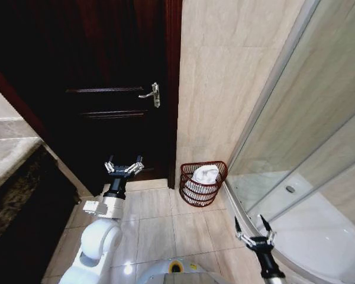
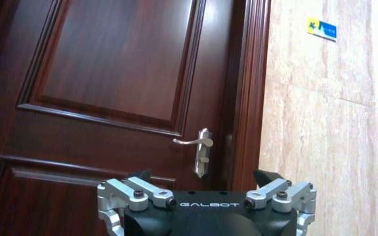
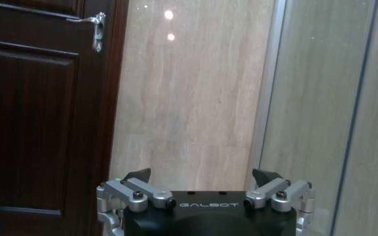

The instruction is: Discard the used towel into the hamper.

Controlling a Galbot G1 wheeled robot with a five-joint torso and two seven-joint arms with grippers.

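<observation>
The hamper point(image 1: 189, 198), a small round reddish-brown openwork basket, stands on the tiled floor against the beige wall, right of the door. A white towel point(image 1: 205, 175) lies bunched inside it, reaching up to the rim. My left gripper point(image 1: 124, 166) is raised in front of the door, left of the hamper, open with nothing between its fingers. My right gripper point(image 1: 254, 229) hangs low at the right, nearer to me than the hamper, open and holding nothing. Their open fingertips also frame the door and the beige wall in the wrist views.
A dark wooden door point(image 1: 106, 71) with a silver handle point(image 1: 154, 93) is closed ahead. A curved glass shower enclosure point(image 1: 296, 148) takes up the right side. A stone counter point(image 1: 6, 160) runs along the left. Tiled floor point(image 1: 160, 225) lies open between them.
</observation>
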